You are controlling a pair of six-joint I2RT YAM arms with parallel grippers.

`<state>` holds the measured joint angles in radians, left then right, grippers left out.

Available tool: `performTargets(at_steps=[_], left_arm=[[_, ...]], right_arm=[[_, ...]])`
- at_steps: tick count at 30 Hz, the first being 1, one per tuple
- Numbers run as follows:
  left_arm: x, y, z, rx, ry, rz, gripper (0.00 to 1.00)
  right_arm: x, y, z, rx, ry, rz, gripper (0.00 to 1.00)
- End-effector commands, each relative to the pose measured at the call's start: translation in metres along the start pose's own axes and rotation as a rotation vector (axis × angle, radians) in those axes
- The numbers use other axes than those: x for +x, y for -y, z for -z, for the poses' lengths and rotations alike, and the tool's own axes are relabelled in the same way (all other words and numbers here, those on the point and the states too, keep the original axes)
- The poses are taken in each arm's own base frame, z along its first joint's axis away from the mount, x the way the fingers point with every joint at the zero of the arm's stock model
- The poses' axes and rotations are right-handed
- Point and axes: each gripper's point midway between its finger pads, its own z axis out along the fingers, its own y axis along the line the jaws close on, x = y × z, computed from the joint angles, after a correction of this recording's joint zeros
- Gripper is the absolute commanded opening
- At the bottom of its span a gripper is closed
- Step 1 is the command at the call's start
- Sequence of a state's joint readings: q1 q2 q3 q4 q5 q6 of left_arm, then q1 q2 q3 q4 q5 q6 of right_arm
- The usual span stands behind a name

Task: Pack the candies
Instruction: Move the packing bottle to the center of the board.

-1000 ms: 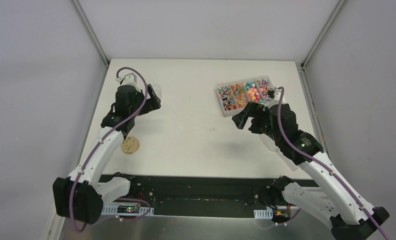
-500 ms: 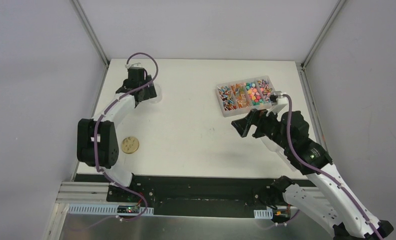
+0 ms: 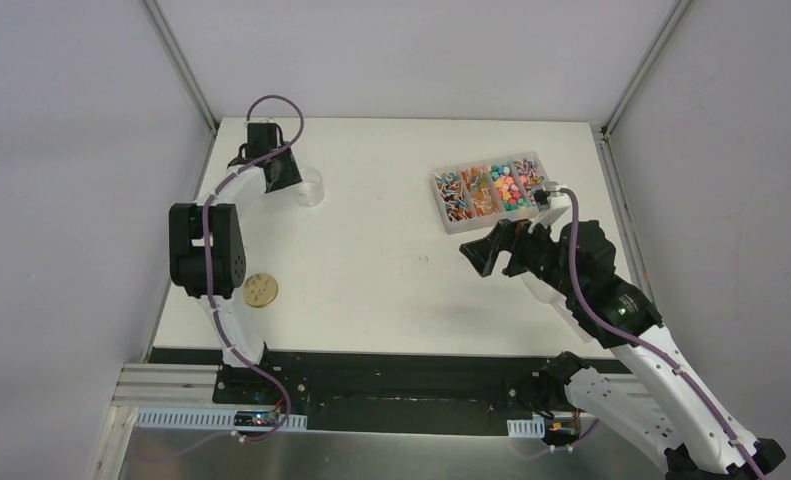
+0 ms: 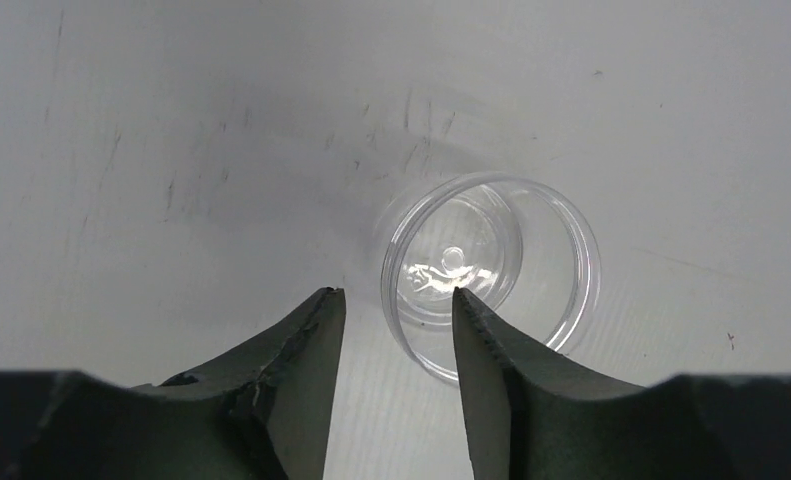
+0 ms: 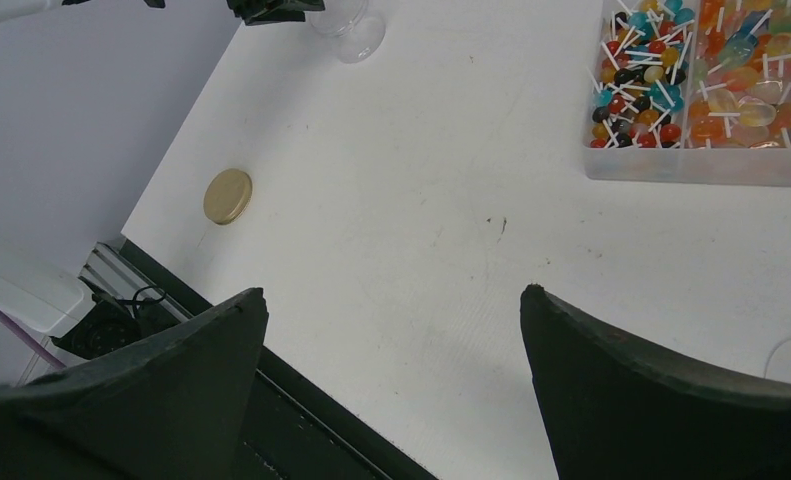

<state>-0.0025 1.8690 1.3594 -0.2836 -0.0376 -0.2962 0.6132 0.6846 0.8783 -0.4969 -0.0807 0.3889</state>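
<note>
Top external showed the table [image 3: 391, 262] with the packing, as I judged it, not yet begun. The divided tray [image 3: 449, 226] toward the far right corner held the candies [image 3: 509, 188]. The right jaws hung wide apart and empty near it. The clear jar [image 4: 451, 262] near the far left corner stood empty, the left jaws closing beside its wall, grasping nothing. The wooden lid [image 3: 260, 290] lay by the left edge. Single candies were too small to make out, and the right wrist view cut the tray off.

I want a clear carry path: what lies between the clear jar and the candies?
Nothing. The top view shows only bare table between the clear jar and the candies.
</note>
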Motion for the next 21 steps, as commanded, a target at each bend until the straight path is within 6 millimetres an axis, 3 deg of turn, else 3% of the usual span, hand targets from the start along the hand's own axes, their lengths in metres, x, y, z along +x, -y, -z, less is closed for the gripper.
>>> performTargets(at_steps=[1,6,11,17,21], left_arm=[[-0.019,0.016,-0.011,0.049,0.033,-0.005,0.42],[-0.013,0.02,-0.017,0.072,0.004,-0.009,0.25],[-0.006,0.023,-0.009,0.105,-0.015,-0.036,0.14],[0.005,0.033,0.002,0.127,-0.044,-0.103,0.07],[0.013,0.058,0.017,0.145,-0.046,-0.16,0.06]], right_arm=[[-0.015,-0.012,0.002,-0.05,0.051,0.023,1.0],[-0.013,-0.009,0.002,-0.034,0.045,0.009,1.0],[-0.009,-0.005,0.002,-0.012,0.039,-0.01,1.0],[-0.008,0.0,0.002,0.017,0.037,-0.029,1.0],[-0.006,0.002,0.004,0.026,0.033,-0.041,1.0]])
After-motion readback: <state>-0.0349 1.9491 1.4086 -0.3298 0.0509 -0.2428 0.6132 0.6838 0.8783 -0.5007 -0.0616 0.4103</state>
